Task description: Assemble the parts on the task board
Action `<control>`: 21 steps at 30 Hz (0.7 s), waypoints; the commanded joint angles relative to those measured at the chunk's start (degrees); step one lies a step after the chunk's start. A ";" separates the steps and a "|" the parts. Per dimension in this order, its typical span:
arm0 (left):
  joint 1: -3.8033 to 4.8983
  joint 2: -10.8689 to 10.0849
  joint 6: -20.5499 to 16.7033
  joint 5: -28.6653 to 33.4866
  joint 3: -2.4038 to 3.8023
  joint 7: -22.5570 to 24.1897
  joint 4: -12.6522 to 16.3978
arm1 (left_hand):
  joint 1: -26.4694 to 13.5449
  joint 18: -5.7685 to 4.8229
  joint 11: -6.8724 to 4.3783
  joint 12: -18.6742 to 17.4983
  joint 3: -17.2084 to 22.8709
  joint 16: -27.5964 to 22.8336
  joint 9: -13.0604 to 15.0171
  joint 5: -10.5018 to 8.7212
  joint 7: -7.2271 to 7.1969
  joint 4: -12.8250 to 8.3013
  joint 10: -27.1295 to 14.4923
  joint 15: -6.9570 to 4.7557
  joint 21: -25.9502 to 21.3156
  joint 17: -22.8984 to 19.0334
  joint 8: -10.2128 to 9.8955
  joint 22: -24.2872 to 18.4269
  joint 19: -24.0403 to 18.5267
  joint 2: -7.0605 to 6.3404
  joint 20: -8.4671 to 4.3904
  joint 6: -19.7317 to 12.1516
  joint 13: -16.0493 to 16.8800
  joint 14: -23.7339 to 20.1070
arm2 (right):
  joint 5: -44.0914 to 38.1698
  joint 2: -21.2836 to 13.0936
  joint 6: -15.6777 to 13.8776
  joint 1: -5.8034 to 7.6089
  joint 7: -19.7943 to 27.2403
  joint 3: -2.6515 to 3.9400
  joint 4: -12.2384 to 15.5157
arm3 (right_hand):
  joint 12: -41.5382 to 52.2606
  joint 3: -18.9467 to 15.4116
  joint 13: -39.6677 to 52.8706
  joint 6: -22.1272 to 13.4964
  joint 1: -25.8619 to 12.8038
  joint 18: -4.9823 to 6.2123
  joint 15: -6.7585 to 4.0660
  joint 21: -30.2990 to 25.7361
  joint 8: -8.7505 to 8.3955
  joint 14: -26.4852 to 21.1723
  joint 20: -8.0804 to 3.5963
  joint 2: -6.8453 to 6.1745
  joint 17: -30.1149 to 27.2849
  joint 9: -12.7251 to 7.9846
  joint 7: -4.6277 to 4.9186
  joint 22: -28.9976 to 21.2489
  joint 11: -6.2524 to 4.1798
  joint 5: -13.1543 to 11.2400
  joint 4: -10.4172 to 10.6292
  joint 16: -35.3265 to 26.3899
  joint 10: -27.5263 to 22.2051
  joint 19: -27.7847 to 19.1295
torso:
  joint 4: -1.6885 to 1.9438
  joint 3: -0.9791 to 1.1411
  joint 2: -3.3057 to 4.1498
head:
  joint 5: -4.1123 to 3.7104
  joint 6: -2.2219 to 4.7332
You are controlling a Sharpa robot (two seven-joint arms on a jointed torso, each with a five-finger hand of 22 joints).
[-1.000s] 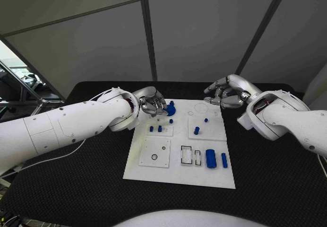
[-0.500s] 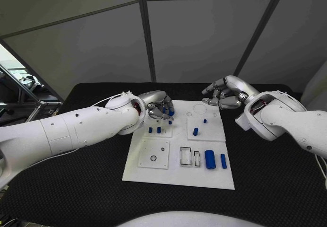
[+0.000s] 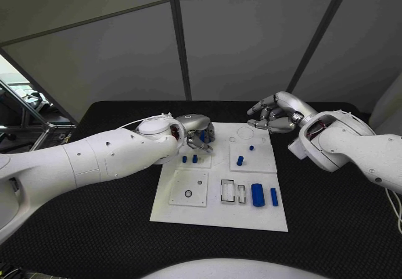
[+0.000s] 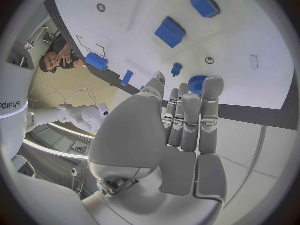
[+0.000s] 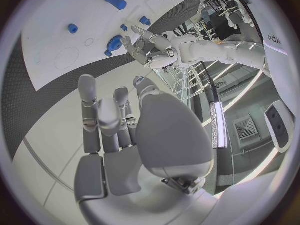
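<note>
I hold the left hand (image 3: 194, 131), fingers part open around a blue part (image 4: 197, 83), over the board (image 3: 219, 220) upper middle to seat it, while the right hand (image 3: 275, 114) waits curled, empty.

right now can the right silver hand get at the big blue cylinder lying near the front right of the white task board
Probably yes. The right hand hovers past the far edge of the white task board, holding nothing, and the big blue cylinder lies uncovered with nothing above it. The left hand is busy over the board.
</note>
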 commanded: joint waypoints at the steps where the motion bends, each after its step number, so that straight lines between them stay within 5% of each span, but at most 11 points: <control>1: 0.04 0.61 2.33 -2.51 -0.09 -0.84 -0.75 | 0.73 0.10 -0.05 -0.56 0.71 1.16 -0.24 0.21 0.00 -0.21 0.65 -0.03 1.74 0.58 -0.36 1.43 0.42 0.25 -0.01 0.63 -0.46 0.64 | -0.13 0.08 0.02 0.11 0.53 0.03 0.10 | 0.12 0.20 -0.06 0.38 -0.36 0.19 -0.12 -0.27 0.13 0.56 -0.12 0.09 0.00 0.01 0.09 -0.03 -0.17 0.28 0.21 -0.28 0.20 0.25 | 0.00 0.04 0.01 | -0.01 -0.05; 21: -0.19 2.49 3.59 -2.63 -0.24 -1.25 -3.13 | 3.26 -1.37 -0.47 -3.89 7.64 7.43 -1.08 0.36 -0.21 -1.41 4.49 -0.50 12.81 5.36 -1.88 9.66 3.49 0.51 -0.36 3.53 -3.06 3.71 | -0.13 0.16 0.11 0.11 0.58 0.03 0.16 | 0.18 0.27 -0.02 0.38 -0.29 0.17 -0.13 -0.23 0.15 0.59 -0.13 0.12 0.07 0.00 0.09 0.05 -0.18 0.39 0.21 -0.25 0.24 0.31 | 0.01 0.05 -0.06 | -0.07 -0.26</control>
